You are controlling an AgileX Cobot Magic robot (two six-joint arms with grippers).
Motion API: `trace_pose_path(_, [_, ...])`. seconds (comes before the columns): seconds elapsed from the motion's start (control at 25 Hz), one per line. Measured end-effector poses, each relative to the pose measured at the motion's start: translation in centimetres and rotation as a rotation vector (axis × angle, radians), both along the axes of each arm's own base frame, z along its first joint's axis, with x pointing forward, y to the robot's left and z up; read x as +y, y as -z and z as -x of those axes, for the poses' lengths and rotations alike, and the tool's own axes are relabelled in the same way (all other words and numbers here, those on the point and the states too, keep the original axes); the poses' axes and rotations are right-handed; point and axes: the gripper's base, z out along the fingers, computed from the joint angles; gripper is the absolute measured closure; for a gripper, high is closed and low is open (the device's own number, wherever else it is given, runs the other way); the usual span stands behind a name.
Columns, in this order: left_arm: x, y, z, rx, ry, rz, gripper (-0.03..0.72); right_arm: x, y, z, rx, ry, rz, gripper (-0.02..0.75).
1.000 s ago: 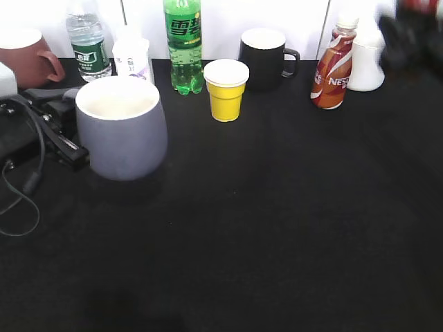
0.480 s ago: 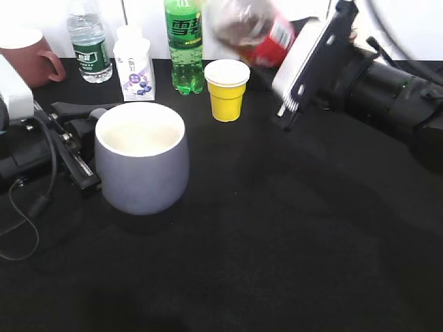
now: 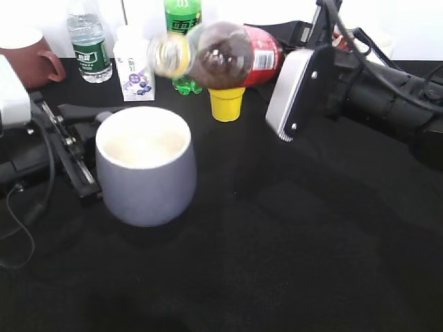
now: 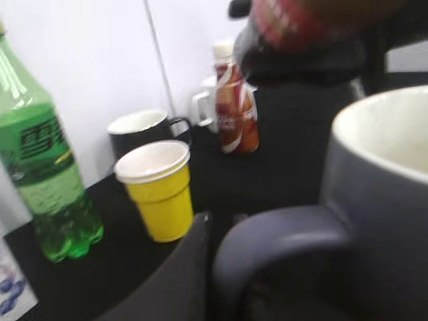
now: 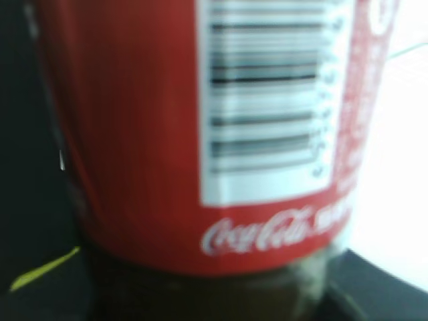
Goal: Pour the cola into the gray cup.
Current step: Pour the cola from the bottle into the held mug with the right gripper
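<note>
Right gripper (image 3: 280,52): jaws clamped on the cola (image 3: 221,54), bottle lying near horizontal in the air, mouth toward 9 o'clock, above and behind the gray cup (image 3: 145,166). Right arm reaches in from 3 o'clock, wrist turned sideways.

Left gripper (image 4: 200,267): dark finger (image 4: 180,281) lies against the cup handle (image 4: 274,244); jaws nearly closed on it. Left arm lies at 9 o'clock of the cup.

Gray cup: held upright in the air above the black table (image 3: 291,249), left of centre.

Yellow cup (image 3: 227,104): at 12 o'clock, under the bottle.
</note>
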Motion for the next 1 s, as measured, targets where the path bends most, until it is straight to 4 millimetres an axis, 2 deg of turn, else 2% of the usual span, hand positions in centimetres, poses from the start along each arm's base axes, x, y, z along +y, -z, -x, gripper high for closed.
trace_pose_path(0.36, [-0.23, 0.14, 0.34, 0.024, 0.044, -0.002, 0.64, 0.03, -0.11, 0.03, -0.2, 0.011, 0.133, 0.352])
trace_pose_path(0.56, [-0.39, 0.25, 0.6, 0.021, 0.079, -0.019, 0.64, 0.04, -0.52, 0.09, -0.288, 0.017, 0.144, 0.352])
trace_pose_path(1.0, [-0.41, 0.17, 0.62, 0.016, 0.082, -0.012, 0.64, -0.08, -0.74, -0.01, -0.378, 0.048, 0.188, 0.353])
